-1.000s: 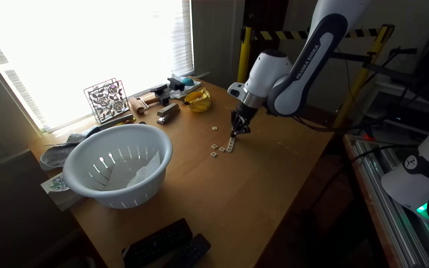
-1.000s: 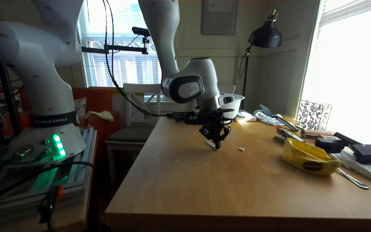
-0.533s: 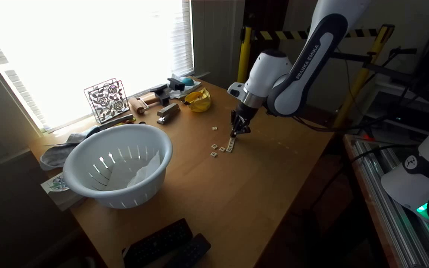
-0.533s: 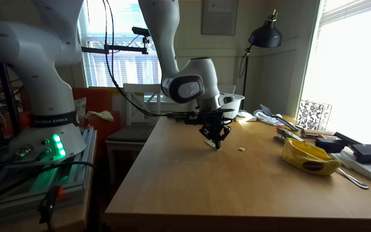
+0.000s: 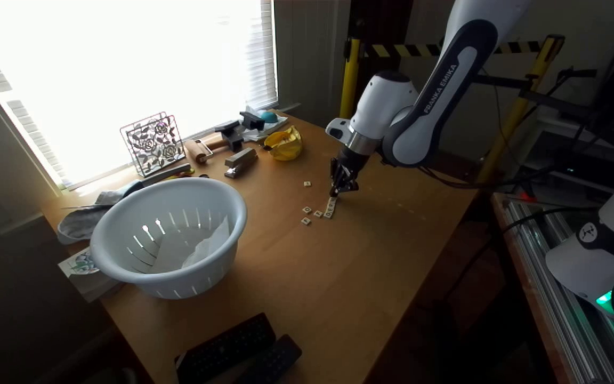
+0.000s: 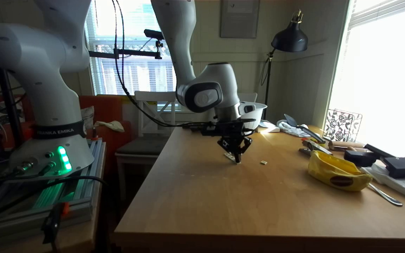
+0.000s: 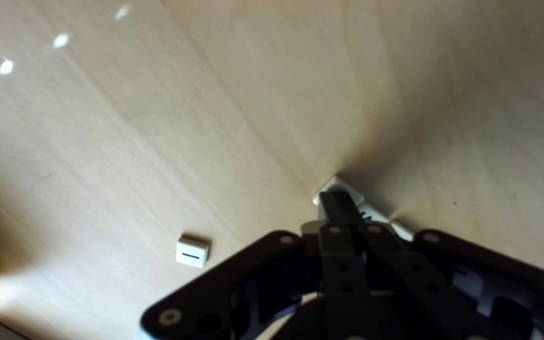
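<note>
the gripper (image 6: 237, 161) is held with fingers closed, tips apparently pressed on the end tile (image 7: 340, 184) of a tile row (image 5: 330, 209) on the table (image 5: 296, 272); this tile's positioning is judged in hand, gentle contact called for next. "franka emika" is printed on the arm (image 5: 440, 88), one stroke on a loose tile (image 7: 191, 252).
</note>
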Robot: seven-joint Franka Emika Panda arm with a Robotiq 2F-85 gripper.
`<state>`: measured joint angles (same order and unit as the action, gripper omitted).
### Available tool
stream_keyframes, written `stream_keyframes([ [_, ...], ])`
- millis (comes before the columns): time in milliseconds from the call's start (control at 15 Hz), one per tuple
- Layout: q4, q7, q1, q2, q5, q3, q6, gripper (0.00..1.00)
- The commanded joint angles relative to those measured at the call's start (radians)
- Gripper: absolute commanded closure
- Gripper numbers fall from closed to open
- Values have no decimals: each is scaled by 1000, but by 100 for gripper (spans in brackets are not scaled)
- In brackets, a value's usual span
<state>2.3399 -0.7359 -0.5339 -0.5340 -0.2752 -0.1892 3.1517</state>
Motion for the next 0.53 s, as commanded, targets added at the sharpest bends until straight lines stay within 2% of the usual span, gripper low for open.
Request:
stream_keyframes([
  [0, 38, 2, -12, 24, -10, -8, 16, 100],
  [267, 64, 9, 0, 54, -12, 8, 30, 100],
  [467, 76, 28, 35, 72, -18, 50, 60, 100],
])
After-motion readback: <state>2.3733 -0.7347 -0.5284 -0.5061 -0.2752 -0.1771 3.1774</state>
